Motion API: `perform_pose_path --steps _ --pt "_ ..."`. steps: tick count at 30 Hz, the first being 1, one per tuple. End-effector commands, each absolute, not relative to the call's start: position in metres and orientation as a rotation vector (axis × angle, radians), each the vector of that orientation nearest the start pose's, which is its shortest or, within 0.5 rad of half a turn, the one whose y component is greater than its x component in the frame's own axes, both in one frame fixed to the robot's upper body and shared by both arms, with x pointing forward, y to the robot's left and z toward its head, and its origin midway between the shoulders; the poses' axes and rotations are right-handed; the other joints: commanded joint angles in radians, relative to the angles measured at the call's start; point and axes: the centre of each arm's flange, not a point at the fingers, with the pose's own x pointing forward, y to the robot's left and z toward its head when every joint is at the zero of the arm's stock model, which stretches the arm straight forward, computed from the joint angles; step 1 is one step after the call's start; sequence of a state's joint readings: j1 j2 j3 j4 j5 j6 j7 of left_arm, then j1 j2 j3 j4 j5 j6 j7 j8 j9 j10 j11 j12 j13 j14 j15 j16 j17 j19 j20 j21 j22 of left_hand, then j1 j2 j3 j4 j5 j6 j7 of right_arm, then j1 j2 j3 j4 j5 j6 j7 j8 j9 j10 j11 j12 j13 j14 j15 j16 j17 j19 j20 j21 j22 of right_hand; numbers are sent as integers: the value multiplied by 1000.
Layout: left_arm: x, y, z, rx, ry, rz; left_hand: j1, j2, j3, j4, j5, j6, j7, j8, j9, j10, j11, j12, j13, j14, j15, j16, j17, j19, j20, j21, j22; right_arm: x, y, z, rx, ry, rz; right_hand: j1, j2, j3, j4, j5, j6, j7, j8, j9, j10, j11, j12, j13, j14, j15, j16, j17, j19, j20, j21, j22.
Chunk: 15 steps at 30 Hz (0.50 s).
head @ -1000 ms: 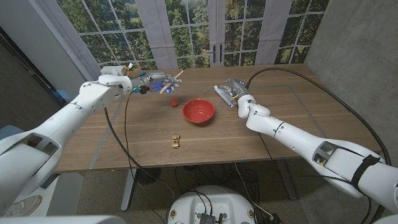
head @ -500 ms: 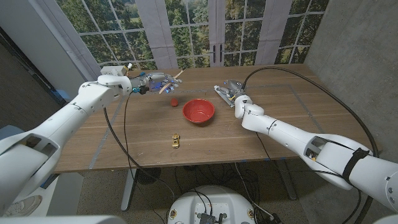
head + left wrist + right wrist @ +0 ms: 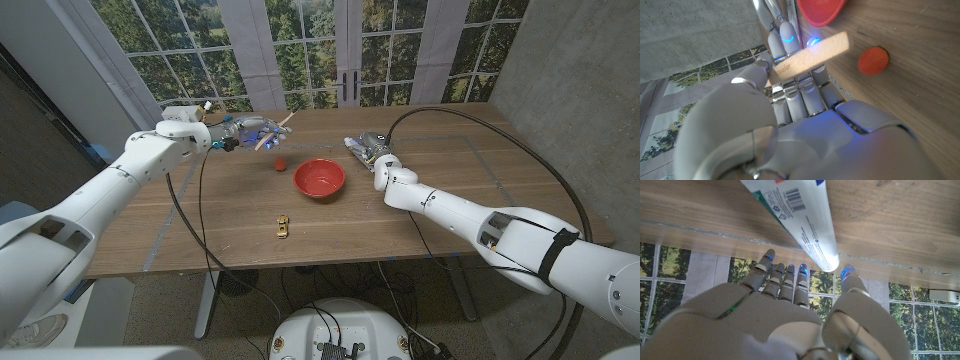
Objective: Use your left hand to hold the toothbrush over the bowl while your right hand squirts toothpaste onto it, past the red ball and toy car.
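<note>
My left hand (image 3: 248, 133) is raised over the far left of the table and grips a wooden-handled toothbrush (image 3: 284, 122); its pale handle (image 3: 810, 54) crosses my fingers (image 3: 790, 95). The red bowl (image 3: 319, 178) sits mid-table, to the right of that hand. A red ball (image 3: 281, 161) lies between them, and the yellow toy car (image 3: 283, 227) is nearer the front edge. The white toothpaste tube (image 3: 356, 144) lies on the table beyond the bowl. My right hand (image 3: 378, 152) is at its end, fingers (image 3: 785, 277) spread on either side of the tube (image 3: 800, 220), not closed on it.
Large windows stand behind the table's far edge (image 3: 400, 107). A black cable (image 3: 480, 125) loops over the right side of the table, and another cable (image 3: 185, 215) hangs down on the left. The table's front part around the car is bare wood.
My right hand has slid a little farther toward the toothpaste tube. The left hand and toothbrush have stayed in place.
</note>
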<state>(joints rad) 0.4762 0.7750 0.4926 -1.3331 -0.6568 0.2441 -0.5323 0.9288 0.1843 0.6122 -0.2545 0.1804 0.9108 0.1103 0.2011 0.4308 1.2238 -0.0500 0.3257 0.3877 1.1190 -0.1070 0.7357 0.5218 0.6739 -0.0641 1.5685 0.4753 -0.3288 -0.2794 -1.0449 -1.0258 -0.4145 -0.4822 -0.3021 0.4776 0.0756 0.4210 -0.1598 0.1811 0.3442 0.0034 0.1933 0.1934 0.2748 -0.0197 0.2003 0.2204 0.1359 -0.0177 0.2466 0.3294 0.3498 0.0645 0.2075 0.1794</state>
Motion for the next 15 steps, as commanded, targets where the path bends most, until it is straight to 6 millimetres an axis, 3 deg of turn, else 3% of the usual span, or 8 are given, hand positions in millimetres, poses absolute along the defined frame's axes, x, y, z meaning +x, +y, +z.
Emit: perform_pose_path --steps 1,10,15 --pt "653 316 96 351 -266 -582 3 9 135 125 -3 55 50 -1 1 91 -87 4 2 113 -121 -4 6 -4 -144 1 3 735 -111 9 -1391 -374 -238 -3 4 -3 -2 -3 0 1 5 1 4 2 5 2 7 -4 -3 -1 7 0 3 1" --pt "655 318 97 348 -267 -580 0 10 138 122 -4 58 50 -4 -3 95 -85 10 5 118 -121 -9 11 -3 -144 1 3 744 -111 7 -1415 -357 -249 13 11 0 -5 -2 15 -4 12 1 26 -4 13 1 20 -11 2 -4 12 -3 4 1" --pt "656 318 98 348 -267 -577 -2 10 140 122 -4 59 50 -5 -5 95 -86 10 3 119 -121 -11 12 -4 -144 1 3 749 -113 6 -1434 -340 -260 38 17 1 -7 -2 41 -3 21 1 95 -3 36 3 58 -19 17 -8 35 -6 9 0"
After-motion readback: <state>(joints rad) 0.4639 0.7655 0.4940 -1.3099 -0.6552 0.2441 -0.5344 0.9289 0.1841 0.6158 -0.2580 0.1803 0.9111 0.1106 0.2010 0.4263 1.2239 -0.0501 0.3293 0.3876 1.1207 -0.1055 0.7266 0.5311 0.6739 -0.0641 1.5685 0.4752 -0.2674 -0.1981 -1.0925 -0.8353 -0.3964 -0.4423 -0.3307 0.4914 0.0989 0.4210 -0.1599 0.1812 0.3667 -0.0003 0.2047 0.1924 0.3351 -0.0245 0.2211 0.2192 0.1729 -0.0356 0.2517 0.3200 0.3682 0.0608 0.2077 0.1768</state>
